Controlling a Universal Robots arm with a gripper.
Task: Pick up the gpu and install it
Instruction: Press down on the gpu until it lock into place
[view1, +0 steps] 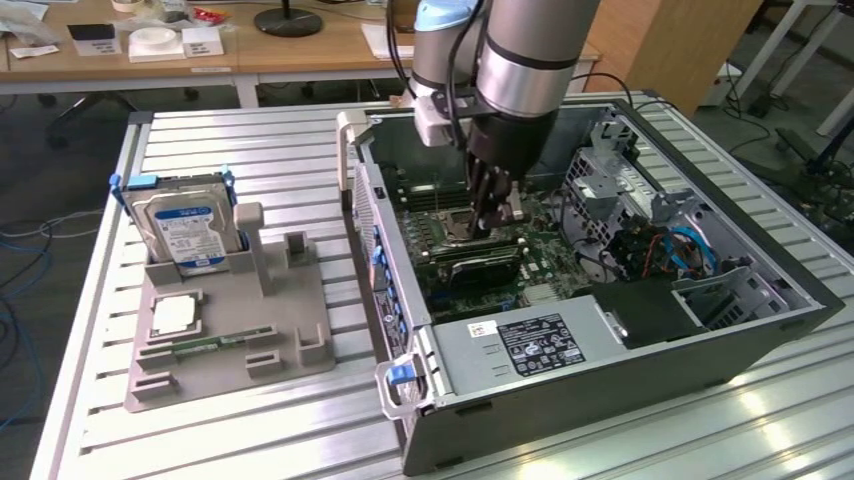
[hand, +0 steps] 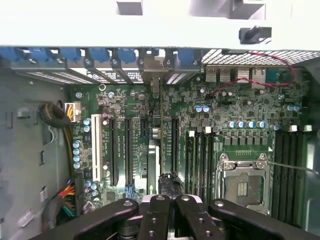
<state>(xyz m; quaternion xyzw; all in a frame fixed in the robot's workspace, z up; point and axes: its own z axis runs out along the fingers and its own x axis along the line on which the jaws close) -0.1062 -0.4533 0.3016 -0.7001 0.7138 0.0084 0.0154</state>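
Grip closed: gripper (hand: 172, 200) with jaws pressed together, right over the top edge of the gpu (hand: 154, 152); can't tell if pinching it or just touching. Wrist view: gpu seen edge-on, standing upright among the expansion slots on the motherboard (hand: 235, 107), silver bracket (hand: 152, 76) at the case's rear wall, empty CPU socket (hand: 243, 186) beside. Exterior view: gripper (view1: 501, 215) deep inside the open PC case (view1: 747, 345), gpu (view1: 475, 263) just below it. Off to the exterior view's left, grey parts rack (view1: 274, 325) with hard drive (view1: 183, 228) and memory stick (view1: 203, 346).
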